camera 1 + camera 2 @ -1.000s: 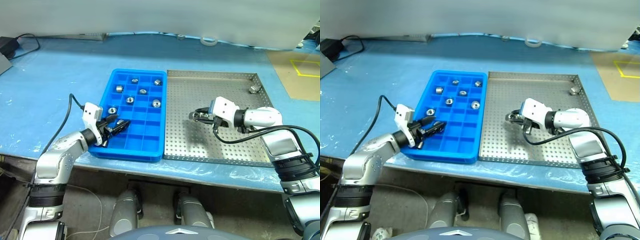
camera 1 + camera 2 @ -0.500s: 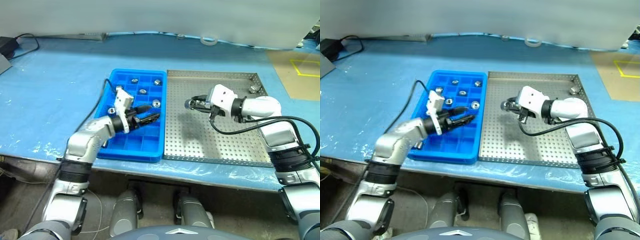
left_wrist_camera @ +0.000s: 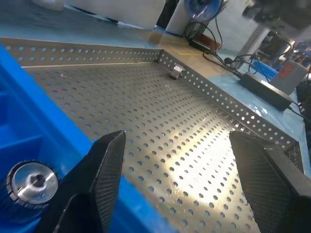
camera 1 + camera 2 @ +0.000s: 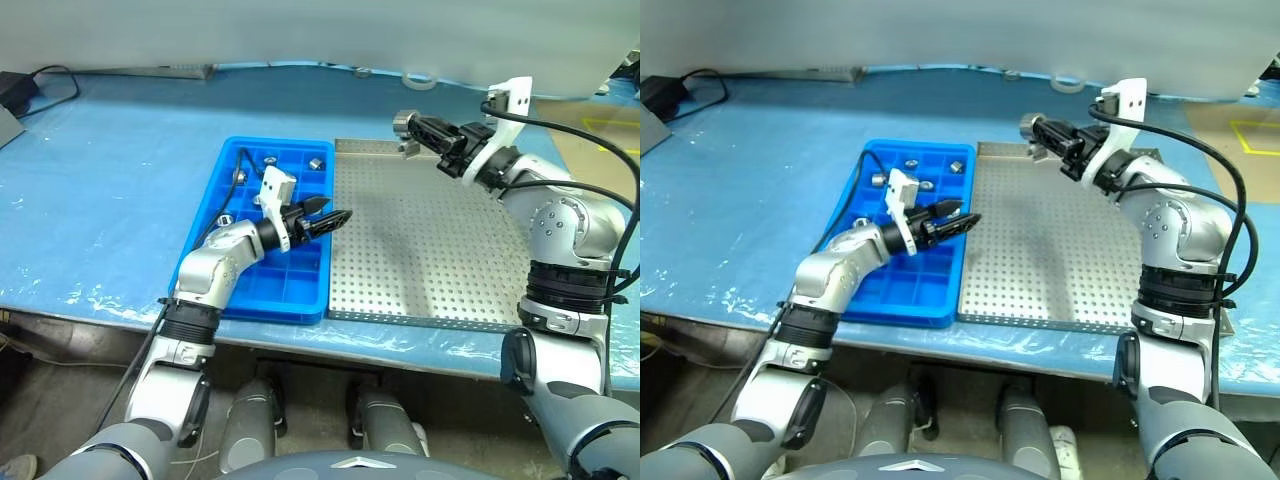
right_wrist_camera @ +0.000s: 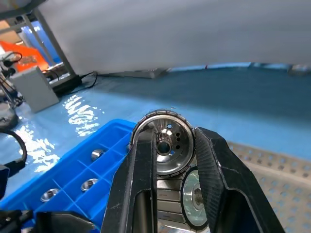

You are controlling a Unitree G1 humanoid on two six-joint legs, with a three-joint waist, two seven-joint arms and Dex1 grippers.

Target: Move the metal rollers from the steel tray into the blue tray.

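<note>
Right wrist view: right pincer [image 5: 171, 145] clamped on a metal roller [image 5: 167, 145]; left pincer [image 3: 187, 179] wide, empty.

No readable text, label, brand, number or sign anywhere.
</note>
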